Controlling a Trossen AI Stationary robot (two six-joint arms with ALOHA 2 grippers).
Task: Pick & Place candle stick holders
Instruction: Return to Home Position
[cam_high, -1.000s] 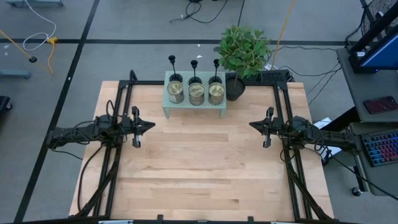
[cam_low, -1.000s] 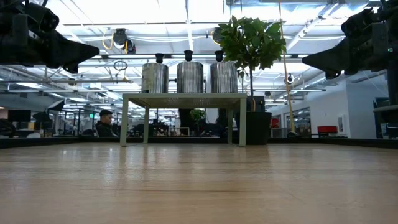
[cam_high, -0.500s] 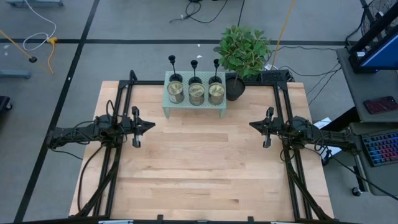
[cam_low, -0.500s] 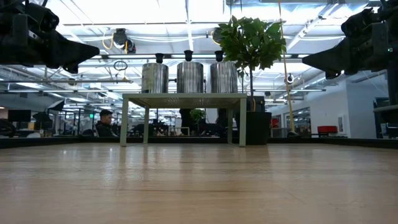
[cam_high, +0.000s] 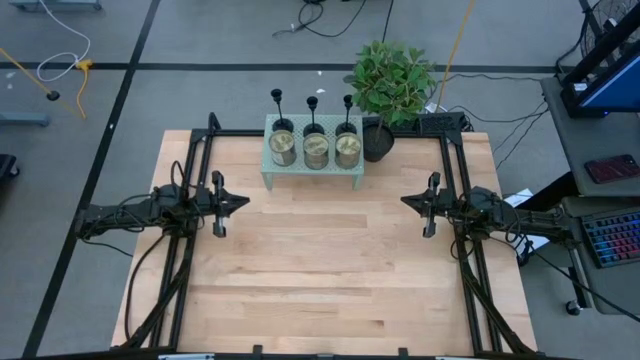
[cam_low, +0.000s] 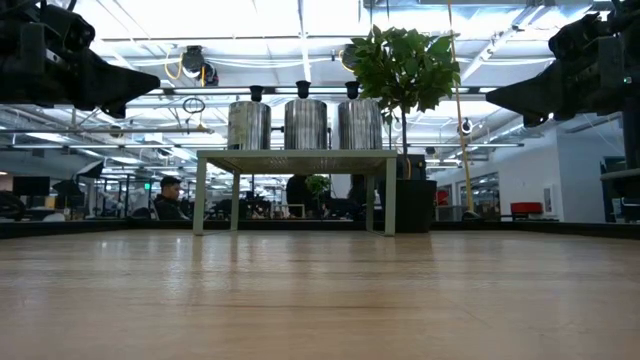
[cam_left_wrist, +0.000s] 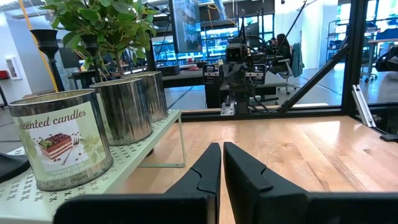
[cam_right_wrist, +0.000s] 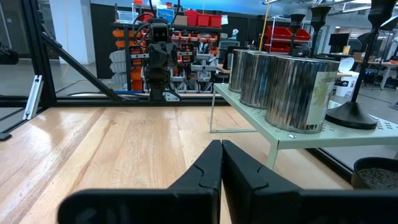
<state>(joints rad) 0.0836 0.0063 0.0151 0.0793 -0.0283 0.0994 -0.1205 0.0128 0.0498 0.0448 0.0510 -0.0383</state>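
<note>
At twelve o'clock three slim black candle stick holders (cam_high: 314, 128) back three silver tins (cam_high: 316, 150) on the pale-green shelf (cam_high: 312, 176), seemingly done; my left gripper (cam_high: 241, 202) and right gripper (cam_high: 406, 202) hang clenched, empty.

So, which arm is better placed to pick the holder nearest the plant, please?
Right, probably. That holder stands at the shelf's right end, nearer the right gripper; the left gripper would have to reach past the other two holders.

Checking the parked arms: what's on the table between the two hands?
Nothing: the high view shows bare table between the left hand and the right hand.
</note>
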